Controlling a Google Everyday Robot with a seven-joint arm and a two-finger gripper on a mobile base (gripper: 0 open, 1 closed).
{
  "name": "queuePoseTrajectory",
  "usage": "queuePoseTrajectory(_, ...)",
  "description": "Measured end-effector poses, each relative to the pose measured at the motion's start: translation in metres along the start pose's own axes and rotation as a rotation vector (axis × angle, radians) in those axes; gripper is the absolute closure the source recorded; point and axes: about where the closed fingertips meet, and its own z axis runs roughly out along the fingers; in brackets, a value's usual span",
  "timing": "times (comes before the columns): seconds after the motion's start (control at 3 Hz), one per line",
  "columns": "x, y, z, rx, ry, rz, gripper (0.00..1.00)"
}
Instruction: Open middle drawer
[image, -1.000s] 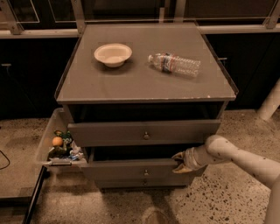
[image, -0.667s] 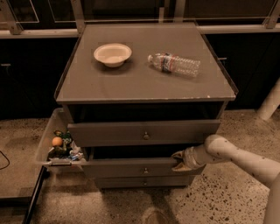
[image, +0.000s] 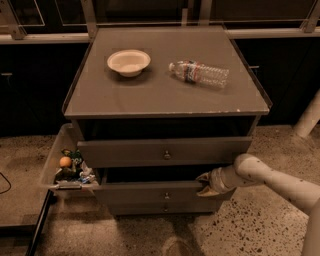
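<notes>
The grey cabinet (image: 165, 95) has three drawers stacked in its front. The middle drawer (image: 150, 192) is a flat grey front with a small round knob (image: 166, 195). It stands pulled out a little, with a dark gap above it. My gripper (image: 204, 183) is at the right end of this drawer's top edge, against the front, and my pale arm (image: 270, 180) reaches in from the right. The top drawer (image: 165, 151) above it also stands out a little. The bottom drawer (image: 165, 208) is pushed in.
A white bowl (image: 129, 62) and a plastic water bottle (image: 199, 73) lying on its side rest on the cabinet top. A clear bin (image: 67, 167) with an orange and small packets hangs at the cabinet's left side. Speckled floor lies in front. A white post (image: 309, 117) stands at the right.
</notes>
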Motion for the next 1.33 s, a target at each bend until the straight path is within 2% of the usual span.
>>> queuePoseTrajectory(0.33,0.012,0.021,-0.008,-0.011,-0.019,0.031,0.16)
queuePoseTrajectory(0.67,0.012,0.024,-0.010,-0.011,-0.021,0.032,0.20)
queuePoseTrajectory(1.0,0.019,0.061,-0.024,-0.027,-0.036,0.042,0.43)
queuePoseTrajectory(1.33,0.017,0.079,-0.031,-0.040,-0.041,0.031,0.66)
